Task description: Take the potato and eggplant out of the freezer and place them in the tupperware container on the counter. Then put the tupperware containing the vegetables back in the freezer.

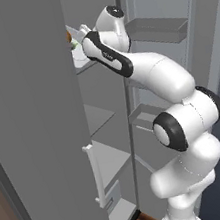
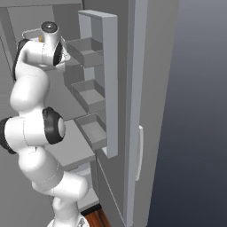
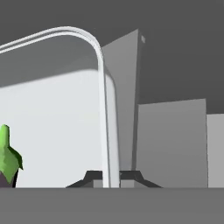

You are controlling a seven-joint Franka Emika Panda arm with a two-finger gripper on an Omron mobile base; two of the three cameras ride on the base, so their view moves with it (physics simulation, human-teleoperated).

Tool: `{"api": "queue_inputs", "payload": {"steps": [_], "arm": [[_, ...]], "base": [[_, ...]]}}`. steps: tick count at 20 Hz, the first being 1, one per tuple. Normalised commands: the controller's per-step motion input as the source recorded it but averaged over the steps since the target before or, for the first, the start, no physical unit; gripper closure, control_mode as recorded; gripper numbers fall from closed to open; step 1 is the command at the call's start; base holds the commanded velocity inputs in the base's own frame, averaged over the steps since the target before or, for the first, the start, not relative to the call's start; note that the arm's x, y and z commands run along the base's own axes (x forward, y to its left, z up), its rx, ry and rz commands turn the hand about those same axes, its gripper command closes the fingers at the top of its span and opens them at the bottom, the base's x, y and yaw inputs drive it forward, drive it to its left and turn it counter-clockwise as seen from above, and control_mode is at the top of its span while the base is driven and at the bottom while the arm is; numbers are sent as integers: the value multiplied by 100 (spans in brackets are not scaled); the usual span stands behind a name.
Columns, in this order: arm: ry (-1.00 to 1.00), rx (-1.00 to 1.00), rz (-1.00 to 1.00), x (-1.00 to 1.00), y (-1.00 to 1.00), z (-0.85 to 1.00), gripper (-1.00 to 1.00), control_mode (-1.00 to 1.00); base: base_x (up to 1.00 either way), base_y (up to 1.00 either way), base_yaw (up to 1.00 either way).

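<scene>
Pincer (image 3: 111, 178) clamped on the tupperware container's (image 3: 57, 118) rim, carrying it inside the freezer (image 1: 32, 120). Eggplant's green cap (image 3: 8, 158) lies in the tray, far left of the tips; likely shelving it now.

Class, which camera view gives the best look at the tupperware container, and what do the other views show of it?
The hand view: the tupperware container is close up, its white rim and pale floor clear, the tool shut on its rim. The left base view shows a white sliver on a freezer shelf behind the arm. In the right base view the arm hides part of it.
</scene>
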Motion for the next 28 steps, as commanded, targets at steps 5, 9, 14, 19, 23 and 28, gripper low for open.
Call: {"api": "queue_inputs", "payload": {"steps": [5, 9, 14, 19, 23, 28], "arm": [[0, 3, 0, 26, 11, 0, 100, -100], [0, 6, 0, 28, 5, -1, 100, -100], [0, 6, 0, 24, 8, -7, 100, -100], [0, 2, 0, 22, 15, -16, 100, -100], [0, 1, 0, 22, 13, -20, 100, -100], [0, 0, 0, 21, 8, -15, 100, -100]], "base": [[0, 0, 0], [0, 0, 0], [0, 0, 0], [0, 0, 0], [0, 0, 0], [0, 0, 0]]}}
